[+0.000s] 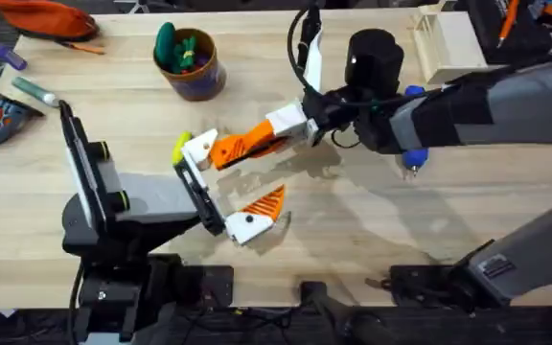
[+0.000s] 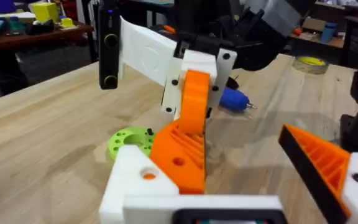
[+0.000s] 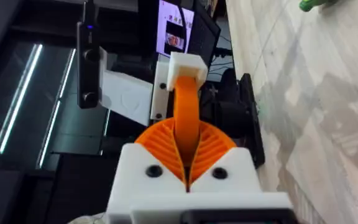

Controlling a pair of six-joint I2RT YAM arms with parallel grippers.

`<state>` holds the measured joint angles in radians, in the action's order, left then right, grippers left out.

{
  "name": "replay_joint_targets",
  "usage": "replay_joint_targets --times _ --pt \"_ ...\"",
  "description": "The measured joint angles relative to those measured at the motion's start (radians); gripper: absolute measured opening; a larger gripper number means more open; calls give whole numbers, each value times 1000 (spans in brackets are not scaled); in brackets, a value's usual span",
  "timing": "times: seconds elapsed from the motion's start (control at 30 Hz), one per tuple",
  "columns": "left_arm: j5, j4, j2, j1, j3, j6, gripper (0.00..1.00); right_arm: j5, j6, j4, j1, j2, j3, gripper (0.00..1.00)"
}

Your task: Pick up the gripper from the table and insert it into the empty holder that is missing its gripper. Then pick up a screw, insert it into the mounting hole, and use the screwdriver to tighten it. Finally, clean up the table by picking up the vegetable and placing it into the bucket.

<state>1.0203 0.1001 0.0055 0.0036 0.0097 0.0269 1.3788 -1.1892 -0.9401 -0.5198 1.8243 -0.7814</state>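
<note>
My left gripper is open. One of its white mounts carries an orange finger. The other mount is the holder. The orange ribbed gripper lies against the holder, and my right gripper is shut on its far end. I cannot tell whether the piece is fully seated. The blue screwdriver lies on the table, partly under the right arm. At the back stands the bucket, with green toys inside. The screw stands in the lime-green disc, and a green thing, perhaps the vegetable, is at the edge of my right wrist view.
A lime-green disc with holes lies right beside the holder. A pale wooden box stands at the back right and a black cylinder behind the right gripper. An orange pouch is at the back left.
</note>
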Motion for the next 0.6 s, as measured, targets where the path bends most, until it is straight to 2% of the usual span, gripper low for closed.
replay_joint_targets --times 0.6 --pt "5 1 0 0 0 -1 985 -21 -98 -2 -21 15 -18 10"
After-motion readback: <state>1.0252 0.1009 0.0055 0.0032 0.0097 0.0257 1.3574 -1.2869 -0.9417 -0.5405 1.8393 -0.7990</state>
